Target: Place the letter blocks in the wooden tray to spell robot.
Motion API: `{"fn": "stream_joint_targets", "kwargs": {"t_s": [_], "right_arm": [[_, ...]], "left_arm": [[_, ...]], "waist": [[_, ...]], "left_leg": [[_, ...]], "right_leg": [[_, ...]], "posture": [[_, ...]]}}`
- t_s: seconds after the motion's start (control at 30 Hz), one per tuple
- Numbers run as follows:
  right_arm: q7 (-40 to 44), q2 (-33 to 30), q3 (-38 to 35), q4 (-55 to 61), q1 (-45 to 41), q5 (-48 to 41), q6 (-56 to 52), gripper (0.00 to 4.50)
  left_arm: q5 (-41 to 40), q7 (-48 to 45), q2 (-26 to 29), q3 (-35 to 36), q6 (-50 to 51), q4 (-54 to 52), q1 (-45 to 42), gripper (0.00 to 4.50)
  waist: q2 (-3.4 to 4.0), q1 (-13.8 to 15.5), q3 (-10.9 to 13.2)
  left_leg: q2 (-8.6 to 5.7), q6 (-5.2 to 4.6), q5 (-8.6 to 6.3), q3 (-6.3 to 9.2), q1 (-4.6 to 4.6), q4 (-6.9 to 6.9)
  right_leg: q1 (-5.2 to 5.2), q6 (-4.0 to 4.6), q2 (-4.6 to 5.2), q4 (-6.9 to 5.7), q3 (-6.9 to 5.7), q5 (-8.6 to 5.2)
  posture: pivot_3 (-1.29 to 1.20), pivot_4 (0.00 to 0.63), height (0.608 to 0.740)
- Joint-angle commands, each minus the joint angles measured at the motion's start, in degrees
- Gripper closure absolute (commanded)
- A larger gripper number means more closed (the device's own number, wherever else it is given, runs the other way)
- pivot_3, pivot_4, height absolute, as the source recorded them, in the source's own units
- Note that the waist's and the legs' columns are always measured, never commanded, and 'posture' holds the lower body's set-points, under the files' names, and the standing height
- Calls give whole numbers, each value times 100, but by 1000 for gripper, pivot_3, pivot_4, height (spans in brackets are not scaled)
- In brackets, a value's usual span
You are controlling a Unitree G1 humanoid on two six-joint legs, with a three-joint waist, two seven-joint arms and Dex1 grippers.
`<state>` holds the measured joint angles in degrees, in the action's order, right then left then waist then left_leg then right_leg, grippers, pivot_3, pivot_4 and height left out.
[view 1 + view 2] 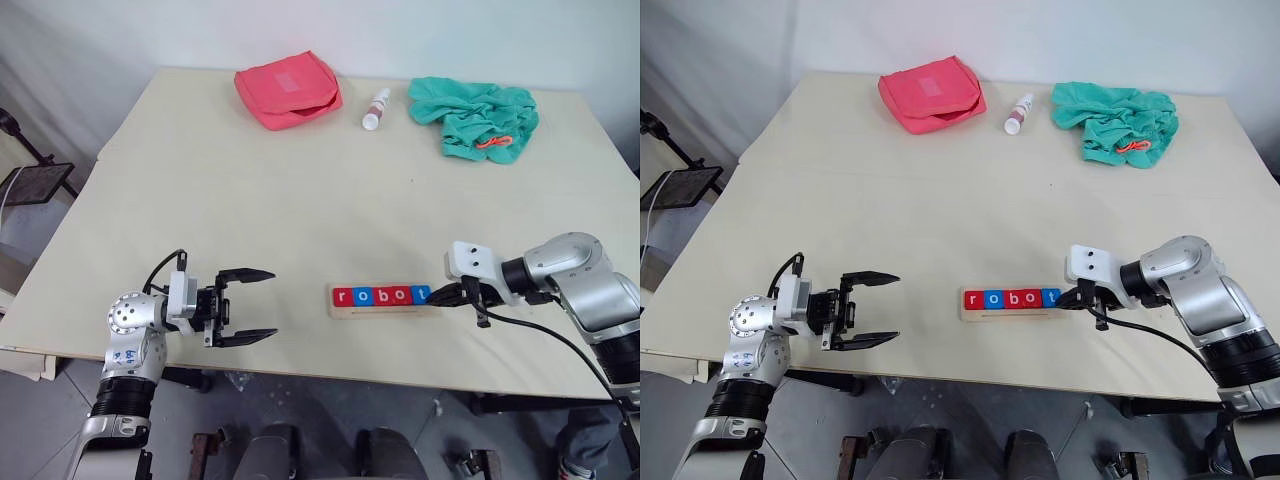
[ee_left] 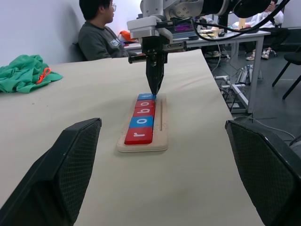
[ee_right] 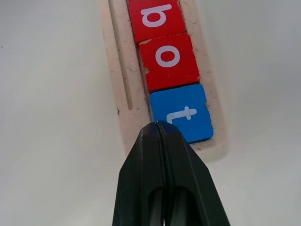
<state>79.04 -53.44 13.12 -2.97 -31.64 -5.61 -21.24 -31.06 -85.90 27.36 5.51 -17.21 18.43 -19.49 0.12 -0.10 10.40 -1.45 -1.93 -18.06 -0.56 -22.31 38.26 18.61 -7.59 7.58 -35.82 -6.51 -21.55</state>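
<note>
We see the wooden tray near the table's front edge, the letter blocks in it spelling robot. Our right end effector, fingers pressed together and empty, tips at the tray's t end. Our left end effector gapes wide, well left of the tray over bare table.

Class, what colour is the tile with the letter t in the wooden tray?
Blue, with a white letter: the t tile, clearest in the right wrist view.
</note>
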Motion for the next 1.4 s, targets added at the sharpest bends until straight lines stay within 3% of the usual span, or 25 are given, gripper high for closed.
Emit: {"fn": "stream_joint_targets", "kwargs": {"t_s": [0.03, 0.13, 0.23, 0.53, 0.63, 0.87, 1.17, 1.4], "right_arm": [[-79, -46, -196, 219, -86, -87, -102, 4478], [-137, -148, -515, 552, -9, -360, -355, 4478], [80, -374, -1006, 873, 491, -776, -152, 3882], [540, -346, -2481, 383, 1840, -1770, 834, 839], [766, -333, -2743, -99, 2120, -1917, 1210, 9], [1128, -342, -3093, -1293, 2462, -2043, 1947, 9], [1311, -167, -3401, -2804, 2124, -2293, 2724, 9], [1346, -211, -3104, -3222, 1951, -2774, 3499, 9]], "left_arm": [[-8, -66, 38, 13, -36, -111, -15, 0], [0, -49, 33, 9, -29, -90, -63, 0], [8, 74, 14, 18, 28, -147, -75, 0], [353, 877, -74, 195, -332, 37, -246, 0], [256, 646, 61, 287, -442, 286, -329, 0], [-75, 482, 149, 583, -122, 637, -419, 0], [-403, 102, 183, 888, 310, 875, -508, 0], [-391, -70, 152, 955, 368, 1060, -641, 0]], "waist": [[0, -1, 0], [0, 2, 0], [0, 26, 0], [-6, 129, 3], [-6, 130, 3], [-6, 134, 3], [-7, 122, 4], [-7, 118, 3]], "left_leg": [[0, 0, 0, 0, 0, 0], [0, 0, 0, -1, 0, 0], [0, 0, 0, 3, -1, -1], [-6, -2, -1, 4, -1, -1], [-4, -2, -1, -3, 1, -1], [-1, -2, -1, -10, 4, -1], [0, -2, -1, -13, 5, -2], [1, -2, -1, -15, 5, -1]], "right_leg": [[0, 0, 0, 0, -1, 0], [1, 0, 0, 0, 0, 0], [0, 0, 0, 0, 1, 0], [-7, -1, 2, 6, -16, 1], [-8, -1, 1, 8, -19, 1], [-9, -1, 2, 7, -23, 1], [-9, -1, 1, 8, -27, 1], [-10, -1, 2, 9, -29, 0]], "posture": [[0, 150, 740], [0, 150, 740], [0, 150, 740], [0, 150, 740], [0, 150, 740], [0, 150, 740], [0, 150, 740], [0, 150, 740]]}}
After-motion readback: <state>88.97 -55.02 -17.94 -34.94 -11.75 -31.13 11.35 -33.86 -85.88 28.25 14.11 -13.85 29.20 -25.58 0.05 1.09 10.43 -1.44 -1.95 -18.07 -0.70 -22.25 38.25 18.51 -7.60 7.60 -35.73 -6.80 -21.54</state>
